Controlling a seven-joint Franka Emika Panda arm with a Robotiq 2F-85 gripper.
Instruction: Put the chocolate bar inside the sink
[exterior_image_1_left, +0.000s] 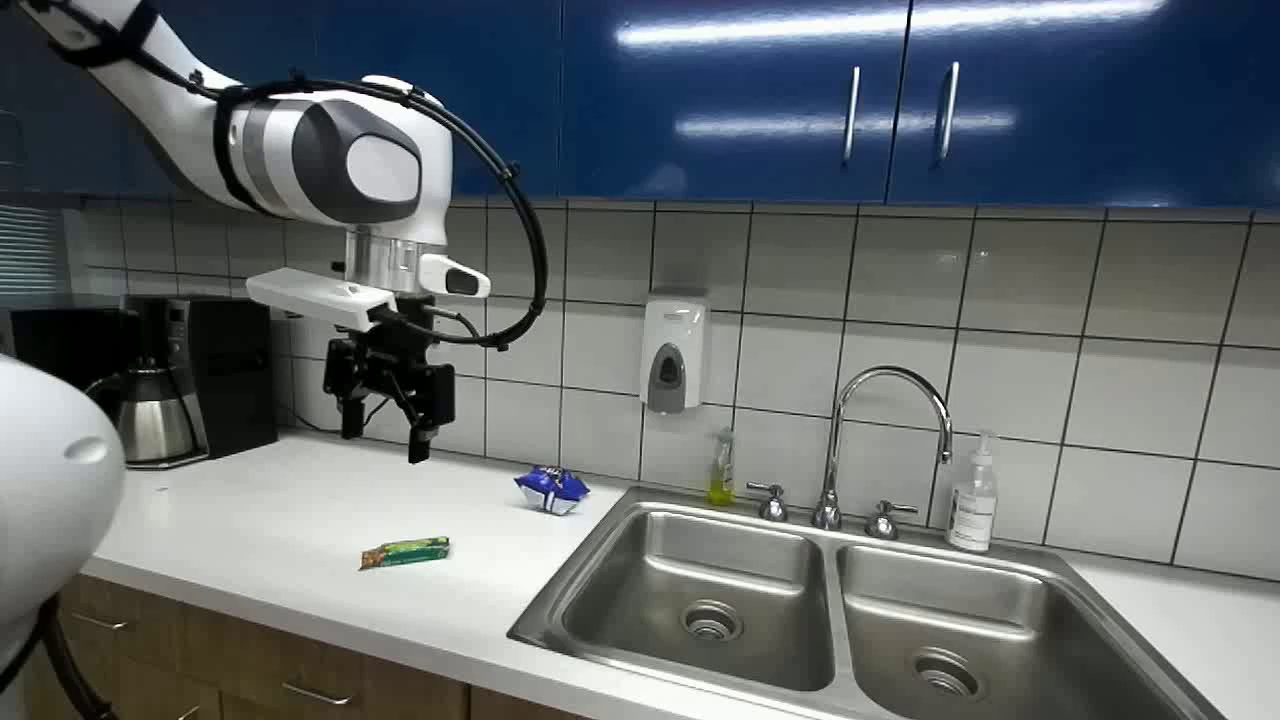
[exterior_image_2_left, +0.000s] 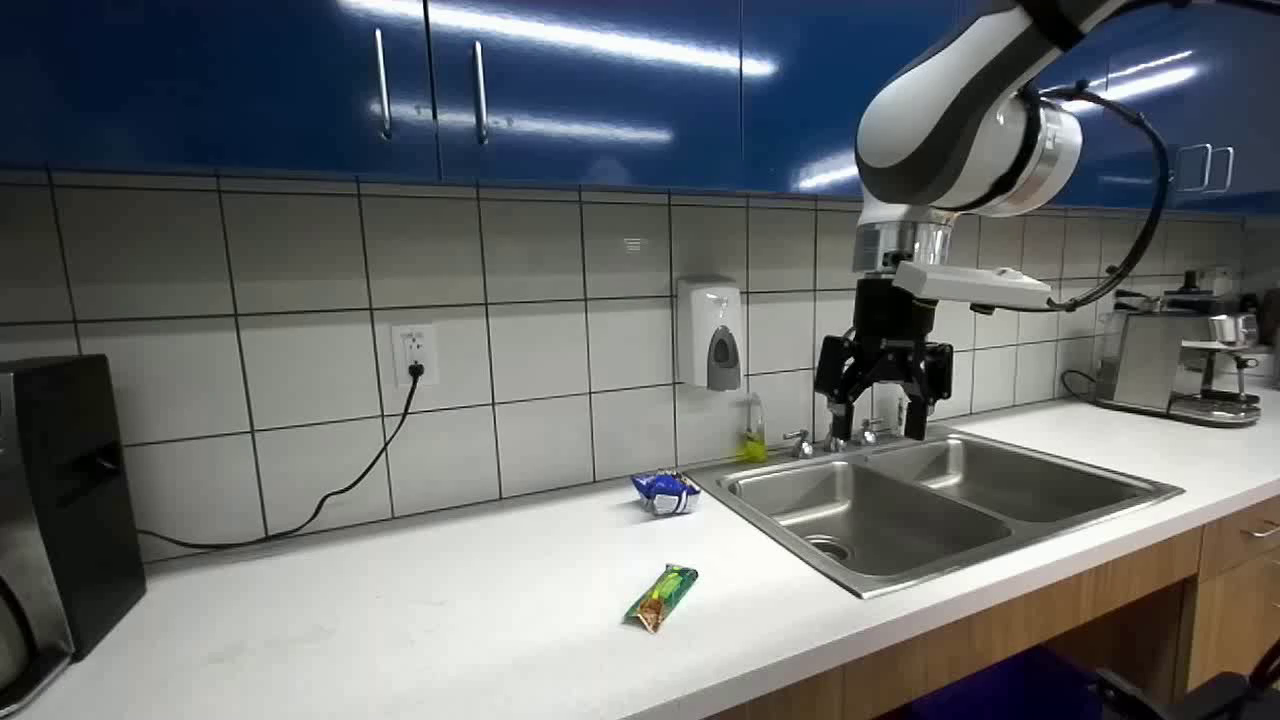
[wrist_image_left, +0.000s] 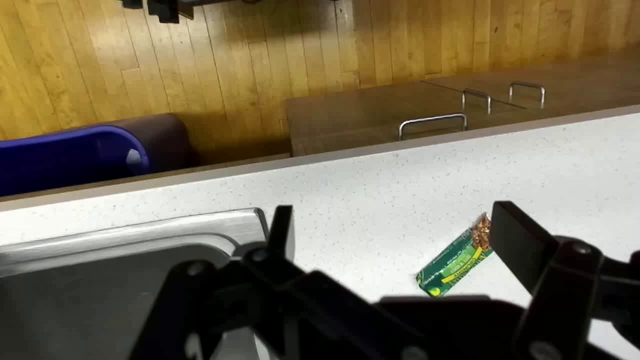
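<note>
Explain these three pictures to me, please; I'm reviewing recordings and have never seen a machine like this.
The machine is a white robot arm ending in a black tool, which is open and holds nothing. Two pictures come from cameras standing outside the robot; the third comes from its wrist, so the tool's fingers reach in from below. On the white counter lie a green-wrapped chocolate bar and a blue packet. The steel sink, with two basins, is set into that counter.
</note>
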